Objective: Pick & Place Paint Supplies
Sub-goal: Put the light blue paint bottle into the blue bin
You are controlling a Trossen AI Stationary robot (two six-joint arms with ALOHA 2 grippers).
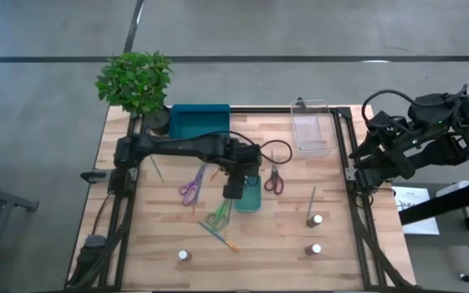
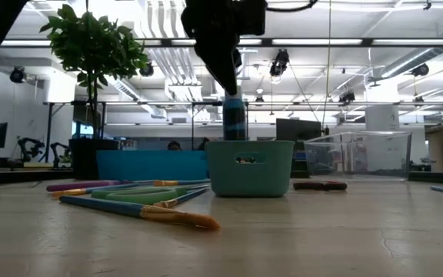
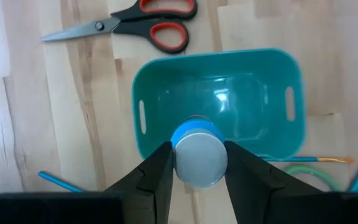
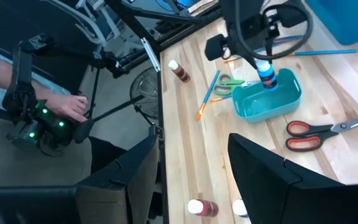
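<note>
My left gripper (image 3: 197,148) is shut on a blue paint pot with a white cap (image 3: 199,158) and holds it over the small teal tray (image 3: 160,81), which the low view also shows as tray (image 2: 250,168) under pot (image 2: 234,117). Three more pots stand on the wood: (image 1: 184,255), (image 1: 316,249), (image 1: 317,220). Red scissors (image 1: 273,179), purple scissors (image 1: 191,185), green scissors (image 1: 218,216) and brushes (image 1: 220,236) lie flat around the tray. My right gripper (image 4: 191,180) waits open, raised beyond the table's right edge. My left gripper pinches the pot between its two fingers (image 3: 157,177), on opposite sides of the white cap (image 3: 180,163). The fingers come from above, slanting down. The pot hangs upright below them, cap up, with its lower end (image 2: 234,135) at about the height of the tray's rim.
A large teal tray (image 1: 198,120) and a potted plant (image 1: 137,81) stand at the far left, a clear tray (image 1: 312,126) at the far right. A lone brush (image 1: 312,199) lies at the right. A person's hand (image 4: 73,109) shows beside the table.
</note>
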